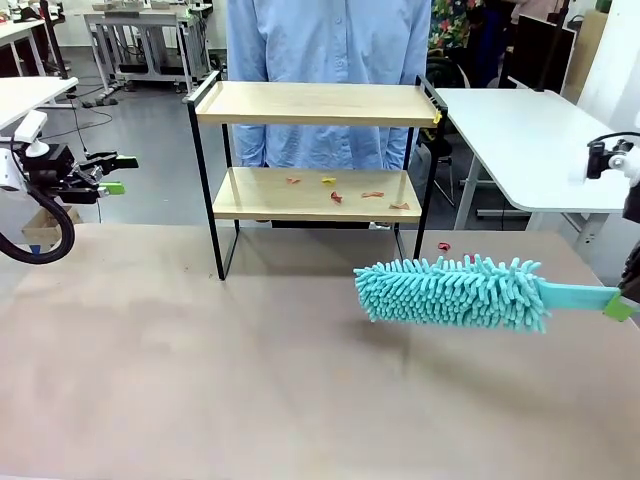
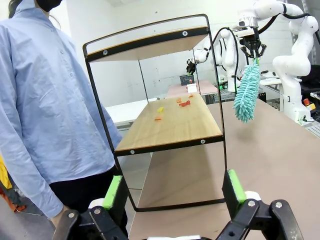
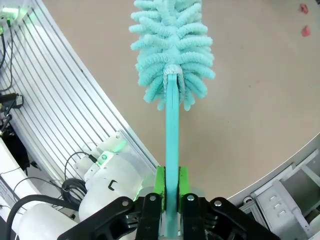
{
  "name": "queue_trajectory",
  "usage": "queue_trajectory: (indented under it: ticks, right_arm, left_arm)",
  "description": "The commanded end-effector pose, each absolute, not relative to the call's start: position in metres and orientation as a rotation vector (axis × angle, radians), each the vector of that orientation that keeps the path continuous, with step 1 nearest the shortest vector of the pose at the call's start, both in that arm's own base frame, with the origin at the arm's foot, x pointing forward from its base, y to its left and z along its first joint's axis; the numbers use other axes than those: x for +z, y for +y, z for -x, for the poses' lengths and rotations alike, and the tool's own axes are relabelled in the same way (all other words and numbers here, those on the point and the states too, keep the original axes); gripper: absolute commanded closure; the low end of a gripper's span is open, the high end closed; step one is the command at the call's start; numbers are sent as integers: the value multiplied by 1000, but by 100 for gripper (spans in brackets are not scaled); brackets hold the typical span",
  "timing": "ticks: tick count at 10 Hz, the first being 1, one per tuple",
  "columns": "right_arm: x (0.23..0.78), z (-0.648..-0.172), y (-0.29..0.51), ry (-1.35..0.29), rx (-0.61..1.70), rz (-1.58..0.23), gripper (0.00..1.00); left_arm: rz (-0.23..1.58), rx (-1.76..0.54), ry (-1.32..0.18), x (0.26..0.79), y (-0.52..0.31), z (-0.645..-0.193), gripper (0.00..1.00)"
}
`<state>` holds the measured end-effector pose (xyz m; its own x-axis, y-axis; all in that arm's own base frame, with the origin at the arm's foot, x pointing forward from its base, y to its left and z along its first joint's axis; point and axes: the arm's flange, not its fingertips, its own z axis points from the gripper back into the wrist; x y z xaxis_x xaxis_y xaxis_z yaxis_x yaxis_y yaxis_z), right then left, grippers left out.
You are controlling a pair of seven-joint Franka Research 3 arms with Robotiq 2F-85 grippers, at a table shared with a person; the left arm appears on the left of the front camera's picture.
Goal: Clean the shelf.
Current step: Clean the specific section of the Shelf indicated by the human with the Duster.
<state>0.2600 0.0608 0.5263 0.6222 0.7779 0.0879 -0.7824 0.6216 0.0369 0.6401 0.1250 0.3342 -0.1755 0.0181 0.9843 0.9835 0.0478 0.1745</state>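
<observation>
Shelf (image 1: 315, 103), a small rack with two light wood boards in a thin black metal frame, stands at the far side of the brown bench (image 1: 200, 380). Little red and yellow scraps (image 1: 336, 197) lie on its lower board. Two more red bits lie on the bench by its right leg.

The right fingers (image 1: 618, 307) are shut tight on the flat handle of a fluffy teal duster (image 1: 450, 292). The duster points sideways, low over the bench, in front of the shelf.

The left fingers (image 1: 112, 186) are wide open and hold nothing, off to the left of the shelf. A person in a light blue shirt (image 1: 330, 40) stands just behind the shelf.
</observation>
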Motion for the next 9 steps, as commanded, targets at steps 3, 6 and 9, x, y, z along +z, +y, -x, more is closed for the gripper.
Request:
queue_trajectory:
  ticks: [3, 6, 9]
  right_arm:
    - [527, -261, 63, -81, 881, -80, 87]
    - [527, -261, 63, -81, 881, -80, 87]
    - [527, -261, 63, -81, 881, -80, 87]
  left_arm:
    - [1094, -1300, -1381, 338, 124, -639, 0]
    - [1094, -1300, -1381, 338, 124, -639, 0]
    - [1094, -1300, -1381, 338, 124, -639, 0]
